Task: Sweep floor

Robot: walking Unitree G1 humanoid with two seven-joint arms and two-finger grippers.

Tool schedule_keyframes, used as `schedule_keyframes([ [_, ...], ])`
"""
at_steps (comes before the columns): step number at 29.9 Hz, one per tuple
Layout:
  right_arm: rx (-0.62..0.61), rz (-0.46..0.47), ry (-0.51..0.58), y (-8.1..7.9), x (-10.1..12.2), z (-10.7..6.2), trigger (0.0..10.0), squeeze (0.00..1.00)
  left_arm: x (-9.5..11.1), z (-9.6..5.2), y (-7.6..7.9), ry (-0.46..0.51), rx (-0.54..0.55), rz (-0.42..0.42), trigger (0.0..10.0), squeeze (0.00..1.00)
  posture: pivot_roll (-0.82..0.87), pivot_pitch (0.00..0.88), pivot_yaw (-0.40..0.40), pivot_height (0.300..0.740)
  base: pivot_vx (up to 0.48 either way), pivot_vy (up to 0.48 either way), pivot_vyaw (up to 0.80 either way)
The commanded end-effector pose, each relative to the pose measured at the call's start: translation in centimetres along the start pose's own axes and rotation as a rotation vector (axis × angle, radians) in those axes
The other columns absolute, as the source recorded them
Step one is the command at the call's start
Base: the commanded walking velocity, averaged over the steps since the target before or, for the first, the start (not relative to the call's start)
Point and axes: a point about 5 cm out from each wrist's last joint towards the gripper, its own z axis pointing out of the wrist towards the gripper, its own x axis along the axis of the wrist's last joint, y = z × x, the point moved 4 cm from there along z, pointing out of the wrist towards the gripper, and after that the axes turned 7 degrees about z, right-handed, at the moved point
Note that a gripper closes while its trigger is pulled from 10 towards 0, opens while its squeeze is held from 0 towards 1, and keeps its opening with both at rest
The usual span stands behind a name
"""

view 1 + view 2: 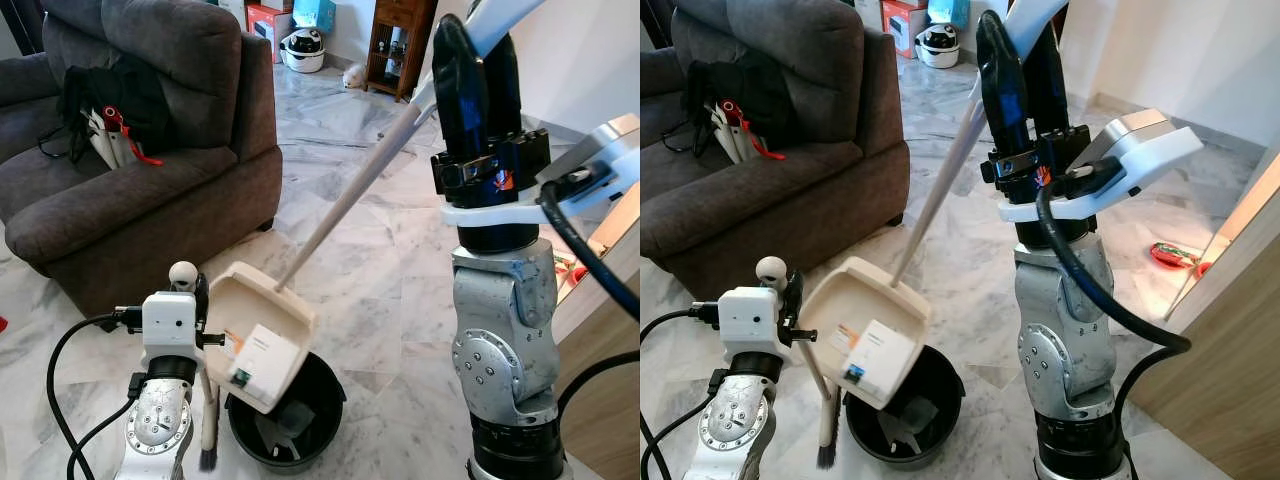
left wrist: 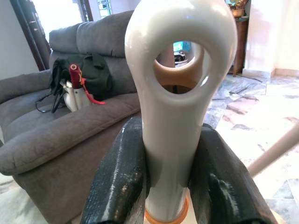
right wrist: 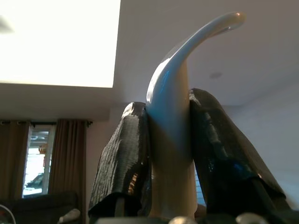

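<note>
The robot has two shiny silver arms with small round screws on the joints. The right arm [image 1: 505,340] is fat and near. The left arm [image 1: 160,420] ends in a white box. Black cables [image 1: 65,400] loop off both (thick ones). Each gripper has long black fingers [image 1: 475,80].

marble floor [image 1: 390,270] carries a black bin [image 1: 290,425] and grey sofa [image 1: 140,190].

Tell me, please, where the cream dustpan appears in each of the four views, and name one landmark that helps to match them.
Left eye view: the dustpan sits low and left of centre, tilted over the black bin.
Right eye view: the dustpan is low and left, over the bin.
Left wrist view: the pan's handle is at the right edge.
Right wrist view: only its handle, between the right gripper's fingers.
Shared landmark: the grey sofa.
</note>
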Motion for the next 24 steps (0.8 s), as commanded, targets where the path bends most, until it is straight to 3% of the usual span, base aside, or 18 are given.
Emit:
schedule_keyframes([
  [1,0.033,-0.005,0.037,-0.63,0.76,0.38,10.0,0.00,1.10,0.37,0.01,0.060,-0.008,0.019,10.0,0.00,0.17,0.000,-0.017,0.740,0.000,0.000,0.00],
  [13,0.052,-0.015,0.012,-0.93,0.39,0.28,10.0,0.00,1.06,0.56,-0.66,0.074,-0.017,0.105,10.0,0.00,0.17,0.000,-0.018,0.740,0.000,0.000,0.00],
  [18,0.053,-0.017,0.005,-0.95,0.28,0.27,10.0,0.00,1.16,0.56,-0.33,0.095,-0.055,0.184,10.0,0.00,0.16,0.000,-0.018,0.740,0.000,0.000,0.00],
  [24,0.054,-0.018,-0.001,-0.95,0.20,0.26,10.0,0.00,1.28,0.51,-0.15,0.104,-0.062,0.203,10.0,0.00,0.17,0.000,-0.019,0.740,0.000,0.000,0.00],
])
